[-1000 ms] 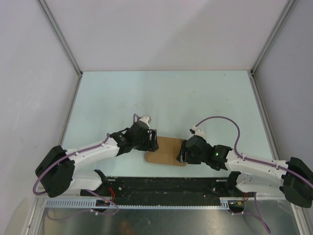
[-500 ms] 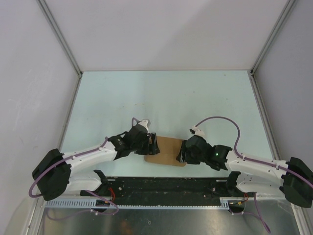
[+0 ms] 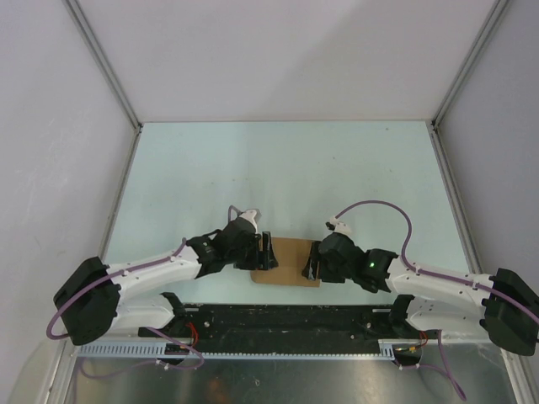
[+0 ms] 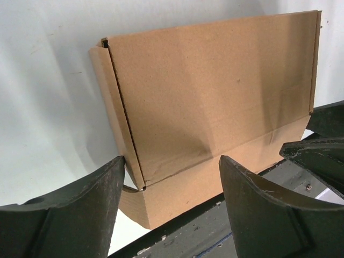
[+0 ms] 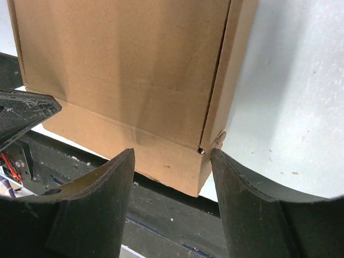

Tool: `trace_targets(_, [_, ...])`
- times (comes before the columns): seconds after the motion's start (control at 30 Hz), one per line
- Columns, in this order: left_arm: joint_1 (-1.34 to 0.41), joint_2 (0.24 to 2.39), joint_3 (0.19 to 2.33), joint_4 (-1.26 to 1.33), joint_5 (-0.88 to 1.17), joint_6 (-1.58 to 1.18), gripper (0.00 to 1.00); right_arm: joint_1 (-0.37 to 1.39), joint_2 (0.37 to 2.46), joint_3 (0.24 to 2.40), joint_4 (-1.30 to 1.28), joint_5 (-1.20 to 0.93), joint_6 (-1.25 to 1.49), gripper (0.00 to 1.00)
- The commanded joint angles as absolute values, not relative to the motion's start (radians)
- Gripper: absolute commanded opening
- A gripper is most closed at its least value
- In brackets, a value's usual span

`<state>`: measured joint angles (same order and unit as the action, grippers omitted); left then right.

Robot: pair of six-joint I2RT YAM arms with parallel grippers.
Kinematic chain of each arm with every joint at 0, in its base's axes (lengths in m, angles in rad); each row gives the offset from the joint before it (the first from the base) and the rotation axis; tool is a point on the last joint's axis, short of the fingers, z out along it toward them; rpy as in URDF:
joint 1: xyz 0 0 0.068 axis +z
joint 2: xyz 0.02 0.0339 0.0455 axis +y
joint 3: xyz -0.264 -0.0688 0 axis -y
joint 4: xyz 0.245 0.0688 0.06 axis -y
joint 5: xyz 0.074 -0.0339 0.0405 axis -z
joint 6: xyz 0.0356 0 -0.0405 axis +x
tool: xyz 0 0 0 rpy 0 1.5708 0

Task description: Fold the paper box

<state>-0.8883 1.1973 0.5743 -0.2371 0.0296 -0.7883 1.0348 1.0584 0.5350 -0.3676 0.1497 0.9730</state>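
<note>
Grey walls (image 3: 278,59) are boxing in the pale green table (image 3: 278,168), and I am watching both arms working low at its near edge. On the left, the left fingers (image 3: 266,251) are hanging spread wide at the left end of the paper box (image 3: 290,259), holding nothing. From that wrist I am seeing them straddling the near left corner, where a narrow side flap (image 4: 110,107) is standing a little proud of the top panel. The box itself is lying flat-topped between the two arms, close to the dark rail (image 3: 278,316) that carries their bases. It is looking mostly formed, with the top panel down and a front wall turned down along the near edge. On the right, the right fingers (image 3: 312,263) are likewise gaping open and gripping nothing, framing the near right corner, where a matching flap (image 5: 234,64) is showing a thin seam. I am judging that we are at the closing stage, squaring up the ends. Next I am expecting to need both sets of fingers pressing inward together, gently, so the thin card is seating its end flaps without buckling or sliding toward the rail.
</note>
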Motion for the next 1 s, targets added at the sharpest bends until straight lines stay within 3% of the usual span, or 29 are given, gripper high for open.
trace_targets(0.0, [-0.899, 1.16, 0.565, -0.202, 0.041, -0.824, 0.76, 1.039, 1.055, 0.538, -0.338, 0.16, 0.985, 0.63])
trace_targets(0.37, [-0.899, 1.157, 0.566, -0.201, 0.049, -0.83, 0.75, 1.039, 1.054, 0.538, -0.328, 0.15, 0.988, 0.53])
trace_targets(0.97, [-0.9, 1.123, 0.548, -0.199, 0.055, -0.848, 0.75, 1.039, 1.037, 0.538, -0.333, 0.147, 0.985, 0.49])
